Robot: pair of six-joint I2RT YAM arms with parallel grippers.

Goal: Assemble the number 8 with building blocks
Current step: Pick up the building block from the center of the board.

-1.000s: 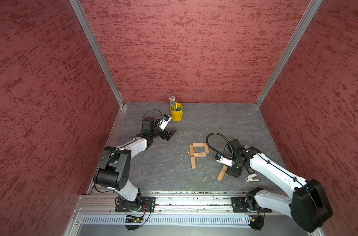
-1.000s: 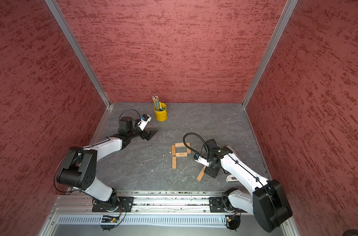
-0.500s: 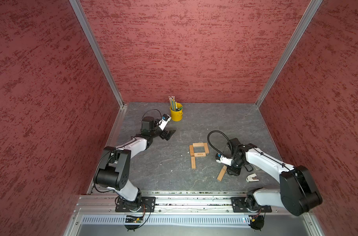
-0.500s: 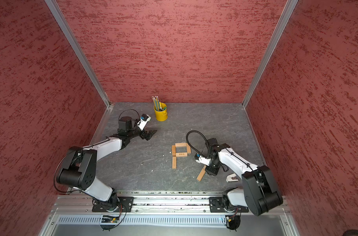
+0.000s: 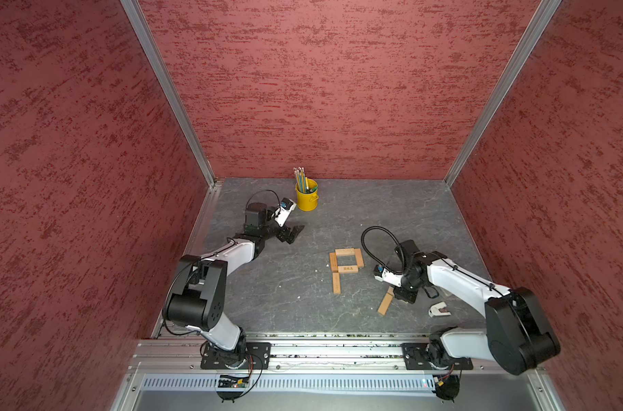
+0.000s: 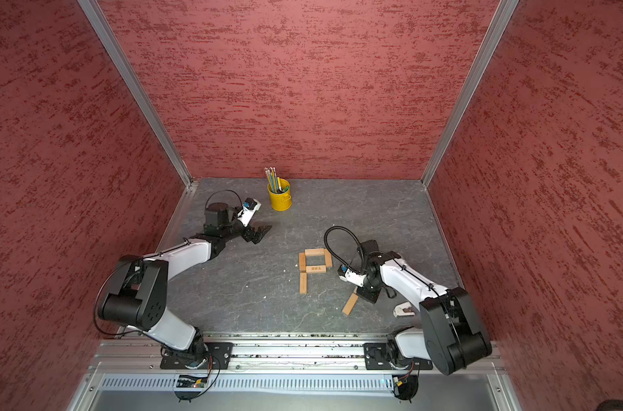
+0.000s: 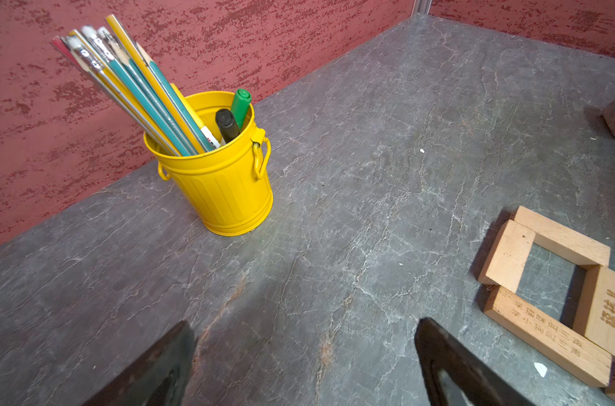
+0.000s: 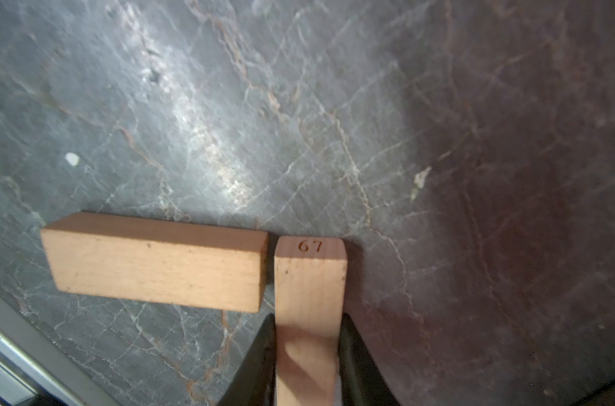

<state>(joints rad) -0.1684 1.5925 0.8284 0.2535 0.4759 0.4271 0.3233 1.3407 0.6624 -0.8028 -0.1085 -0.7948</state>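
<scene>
Right wrist view: right gripper [image 8: 308, 328] pinches the long sides of a block [image 8: 309, 281], judged light, stiff and smooth, beside a loose bar [image 8: 158, 263] on the table [image 8: 439, 140]; left gripper [image 7: 306, 327] gapes wide, empty

Robot lab cell, red textured walls [image 5: 320, 89], aluminium base rail [image 5: 338, 347], grey tabletop [image 5: 392, 213]

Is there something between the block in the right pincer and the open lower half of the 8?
Only the loose block: it lies close beside the held block, on the side toward the 8. Past it, nothing visible lies in the way.
</scene>
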